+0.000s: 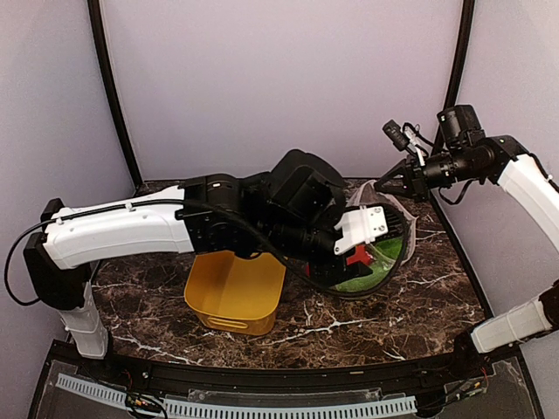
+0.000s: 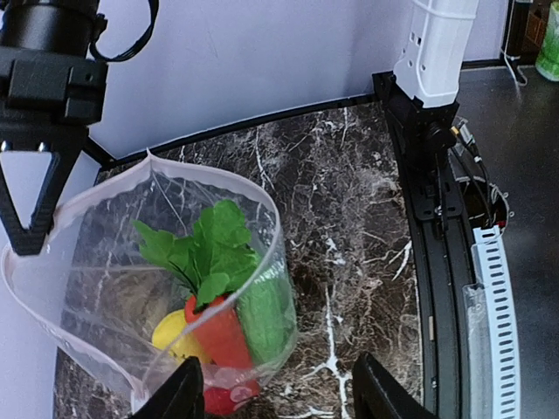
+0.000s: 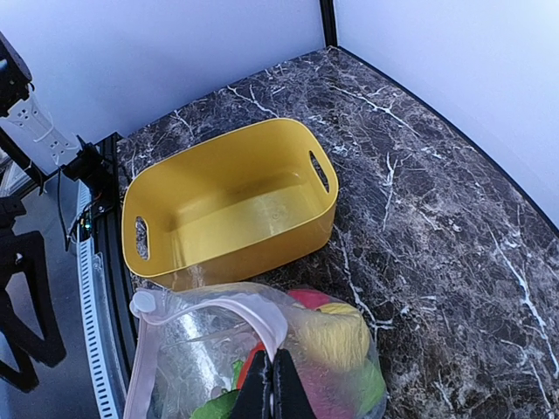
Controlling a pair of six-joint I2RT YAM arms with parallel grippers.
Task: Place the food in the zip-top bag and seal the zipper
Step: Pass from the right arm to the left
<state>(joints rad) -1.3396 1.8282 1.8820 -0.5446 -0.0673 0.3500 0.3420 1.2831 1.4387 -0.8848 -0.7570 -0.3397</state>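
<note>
Items listed outward from your left fingers.

- Left gripper [image 2: 278, 371]: fingers spread, nothing between them.
- Just ahead of those fingertips: zip-top bag [image 2: 105, 288], mouth gaping, lying on the marble table [image 2: 349, 218].
- Inside the bag, nearest first: red fruit [image 2: 223, 397], carrot [image 2: 223, 336] with green leaves, lemon [image 2: 170, 336] and cucumber [image 2: 266, 314] flanking the carrot.
- Far rim of the bag: right gripper [image 3: 277, 362], clenched on the mouth edge by the zipper [image 3: 205, 305], with that rim lifted.
- Beyond your right fingers, just past the bag: yellow tub [image 3: 227, 209], upright.
</note>
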